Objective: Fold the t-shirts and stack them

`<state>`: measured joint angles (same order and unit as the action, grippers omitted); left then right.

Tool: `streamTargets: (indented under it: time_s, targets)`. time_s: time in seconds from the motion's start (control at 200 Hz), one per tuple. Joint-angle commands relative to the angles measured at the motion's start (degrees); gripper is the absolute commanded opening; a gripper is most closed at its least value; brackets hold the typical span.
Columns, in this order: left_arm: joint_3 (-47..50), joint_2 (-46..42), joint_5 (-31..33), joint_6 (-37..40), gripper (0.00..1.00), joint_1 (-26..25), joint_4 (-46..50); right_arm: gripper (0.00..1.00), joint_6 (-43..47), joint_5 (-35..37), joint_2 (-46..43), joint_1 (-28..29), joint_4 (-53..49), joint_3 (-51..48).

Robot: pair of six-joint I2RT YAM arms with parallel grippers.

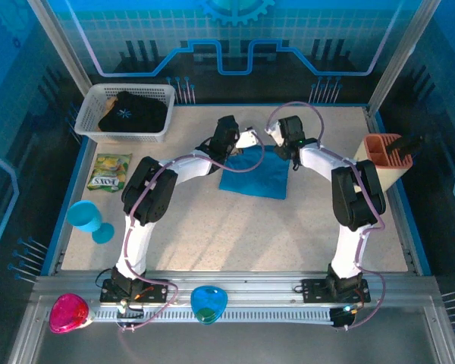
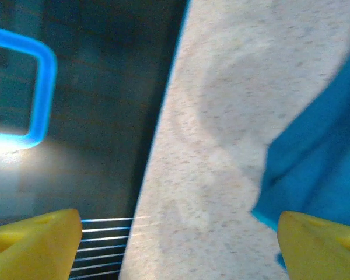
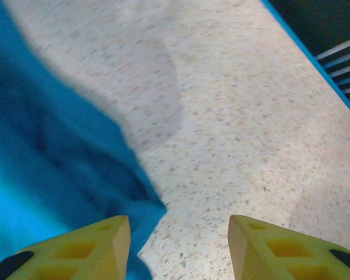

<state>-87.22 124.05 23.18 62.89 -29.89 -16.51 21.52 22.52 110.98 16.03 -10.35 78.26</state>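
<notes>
A white basket (image 1: 97, 130) sits at the far left corner of the desk (image 1: 235, 235). Inside it lies the black t-shirt (image 1: 133, 112), bunched up, with its pale starburst print facing up. The teal-blue t-shirt (image 1: 255, 174) lies folded into a rough rectangle on the far middle of the desk, well apart from the basket.

Both arms reach to the far edge of that folded shirt. The left tool (image 2: 179, 224) stands wide, its yellow fingers (image 2: 32, 245) at the two lower corners of the left wrist view, with bare desk and a blue fold of the shirt between them and nothing gripped. The right tool (image 3: 178, 224) stands partly apart and holds nothing. A corner of the blue shirt lies just beside its left finger (image 3: 87, 245), and bare desk shows between the tips.

At the right edge of the desk stands an orange-and-tan holder (image 1: 385, 158) with slots. Dark things sit in it, too small to tell apart. Near the left edge lie a green and yellow snack bag (image 1: 108, 171) and a small light-blue cup (image 1: 88, 218), tipped. What is in the cup cannot be told.
</notes>
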Motion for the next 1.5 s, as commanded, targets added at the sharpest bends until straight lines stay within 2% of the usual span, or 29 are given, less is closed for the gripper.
streamTargets:
  time_s: [0.0, 0.05, 0.125, 0.28, 0.375, 0.546, 0.691, 0.786, 0.851, 1.011, 1.151, 1.321, 1.361, 1.431, 1.496]
  targets:
    - [1.12, -0.49, 9.11, -3.37, 0.95, 0.54, -6.98, 0.48, -14.14, 3.88, 1.81, -1.79, -8.16, 6.93]
    - [1.86, -1.79, 10.92, -6.98, 0.99, 0.83, -6.93, 0.48, -20.08, 4.37, 2.33, -2.42, -15.03, 10.6]
    - [3.91, -5.45, 11.52, -13.32, 0.99, 1.32, -4.41, 0.48, -27.19, 3.52, 2.17, -3.24, -23.16, 14.58]
    - [8.61, -16.36, 9.4, -28.16, 0.99, 2.03, 3.98, 0.49, -39.14, -2.19, -4.01, -4.37, -30.75, 11.65]
    - [8.96, -22.81, 7.41, -38.3, 0.99, 2.12, 15.07, 0.5, -43.26, -9.61, -9.47, -4.44, -30.1, 4.69]
    - [2.42, -27.6, 0.15, -58.19, 0.99, 2.03, 43.73, 0.5, -48.12, -20.85, -18.1, -4.08, -24.74, -9.01]
    - [1.64, -26.28, -6.87, -70.24, 0.99, 2.03, 54.08, 0.5, -51.18, -24.39, -19.54, -3.74, -19.73, -15.17]
    - [3.09, -23.16, -12.39, -74.55, 0.99, 1.96, 53.92, 0.49, -52.14, -25.24, -17.47, -3.31, -18.41, -15.46]
    - [3.7, -20.64, -15.0, -76.37, 0.94, 1.7, 52.53, 0.47, -52.53, -25.16, -15.72, -2.87, -17.72, -15.14]
    - [2.84, -14.64, -13.91, -79.34, 0.9, 1.15, 49.74, 0.4, -53.76, -24.73, -11.8, -2.51, -15.66, -14.91]
    - [-0.82, -8.14, -13.18, -80.07, 0.82, 1.18, 49.63, 0.32, -54.12, -25.15, -7.71, -2.5, -14.55, -13.85]
    - [-5.4, -0.76, -14.29, -81.21, 0.71, 1.15, 49.22, 0.15, -53.42, -24.69, -2.31, -2.25, -14.61, -10.88]
    - [-6.2, 0.51, -14.14, -81.44, 0.66, 1.15, 49.08, 0.1, -53.05, -24.22, -1.57, -2.15, -15.0, -9.7]
    - [-7.68, 2.57, -13.71, -81.78, 0.52, 1.31, 49.12, 0.0, -52.49, -24.29, 0.32, -2.38, -16.02, -7.26]
    - [-9.71, 4.54, -13.38, -81.86, 0.43, 1.63, 49.82, 0.0, -51.65, -24.19, 2.32, -2.41, -17.24, -4.4]
